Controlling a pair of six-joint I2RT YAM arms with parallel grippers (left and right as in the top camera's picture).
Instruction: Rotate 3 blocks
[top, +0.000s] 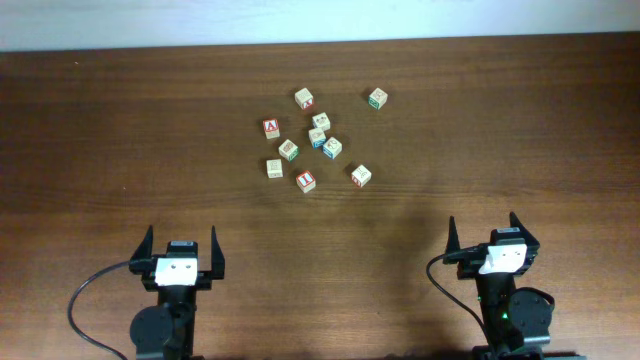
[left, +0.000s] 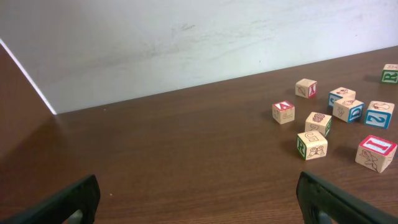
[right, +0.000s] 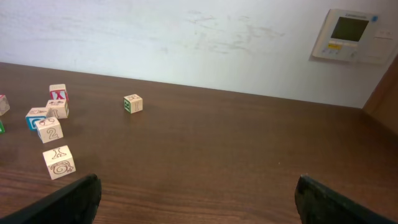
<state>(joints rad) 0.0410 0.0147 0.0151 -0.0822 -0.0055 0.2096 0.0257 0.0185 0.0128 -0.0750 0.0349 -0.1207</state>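
Left gripper (top: 180, 238) and right gripper (top: 483, 228) rest at the near edge of the table (top: 100, 120), each with fingers spread wide and holding nothing. The blocks (top: 289, 150) lie well apart from both, in a loose cluster toward the far middle. A good start would be the red-framed block (top: 306, 181) on the cluster's near side, with the fingers lowered squarely over two opposite faces; the blue block (top: 317, 138) sits close among neighbours and probably needs a narrower approach.
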